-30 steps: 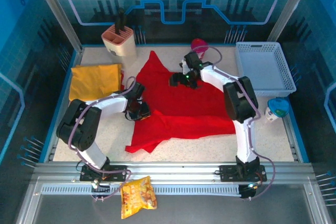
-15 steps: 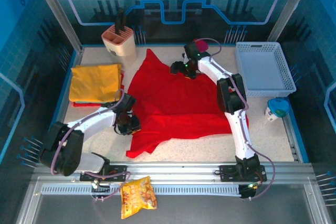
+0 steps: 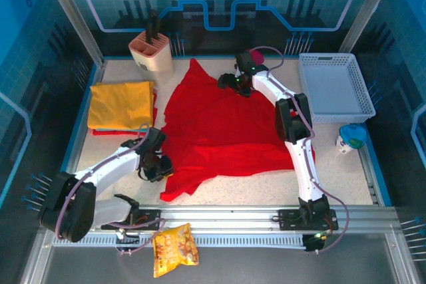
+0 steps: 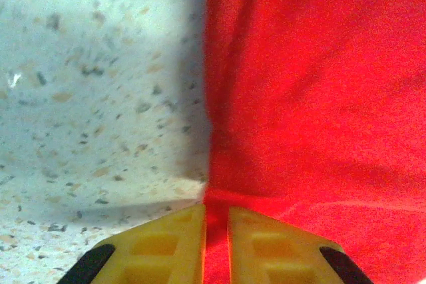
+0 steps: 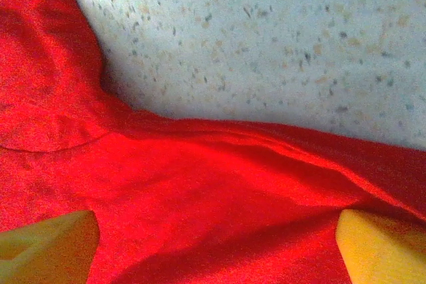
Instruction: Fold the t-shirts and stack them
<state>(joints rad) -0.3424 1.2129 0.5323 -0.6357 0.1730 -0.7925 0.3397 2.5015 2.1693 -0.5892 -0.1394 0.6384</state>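
Left claw (image 3: 157, 164) sits low at the near-left edge of the red t-shirt (image 3: 223, 131). In the left wrist view the left claw (image 4: 216, 214) is clenched, its two yellow fingers (image 4: 170, 244) almost touching, with a thin fold of the red t-shirt (image 4: 313, 98) pinched between them and the bare speckled worktop (image 4: 86, 98) just left of the hem. Farther back on the left lies the mustard t-shirt (image 3: 120, 103), folded flat, with a strip of red showing under its near edge. Behind it stands a pale pink holder (image 3: 152, 52). A yellow-orange snack bag (image 3: 174, 249) lies off the worktop (image 3: 266, 181) on the front rail, near the left arm's base. The red t-shirt is spread open across the middle. At its far edge the right claw (image 3: 227, 86) rests on the cloth. The right wrist view shows the right claw (image 5: 213, 244) released, its fingers (image 5: 373, 244) wide apart over the red t-shirt (image 5: 200, 184), grasping nothing. A white basket (image 3: 333, 88) stands at far right.
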